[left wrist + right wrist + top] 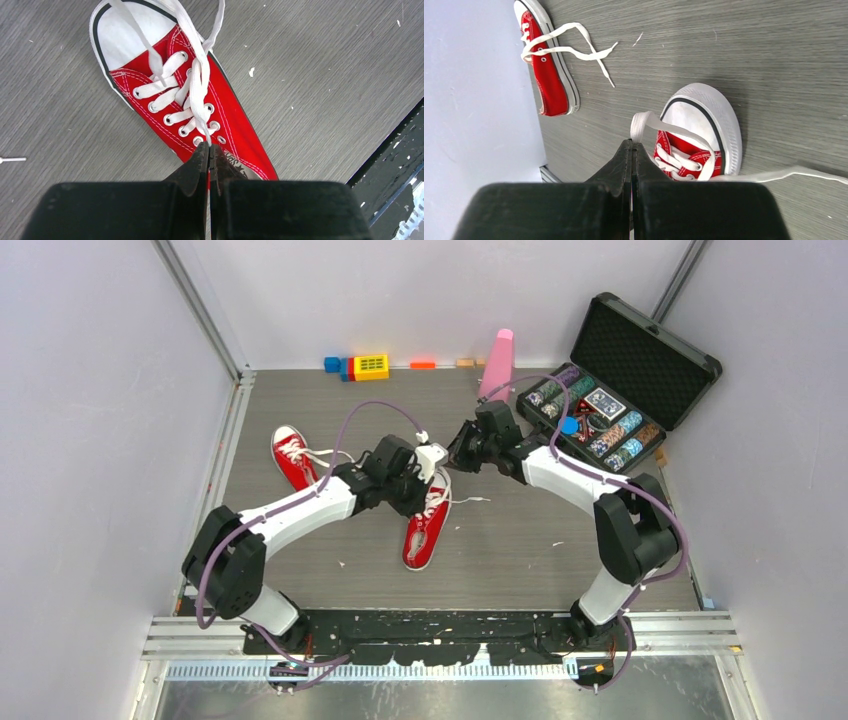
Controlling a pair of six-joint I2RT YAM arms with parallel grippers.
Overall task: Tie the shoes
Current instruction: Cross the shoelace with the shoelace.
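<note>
Two red shoes with white laces lie on the grey floor. One shoe (422, 535) is in the middle under both grippers, and the other shoe (292, 460) lies to the left with its laces loose. My left gripper (428, 462) hangs over the middle shoe (240, 125), shut on a lace strand (200, 95) that rises from the eyelets to its tips (208, 146). My right gripper (458, 455) is close beside it and shut (632, 143) on a folded loop of lace (649, 120) near the white toe cap (704, 115). The left shoe (549, 85) shows at the right wrist view's top left.
An open black case of poker chips (620, 390) sits at the back right, just behind the right arm. A pink object (497, 362) and coloured blocks (360, 366) line the back wall. A free lace end (784, 175) trails over the floor. Walls enclose three sides.
</note>
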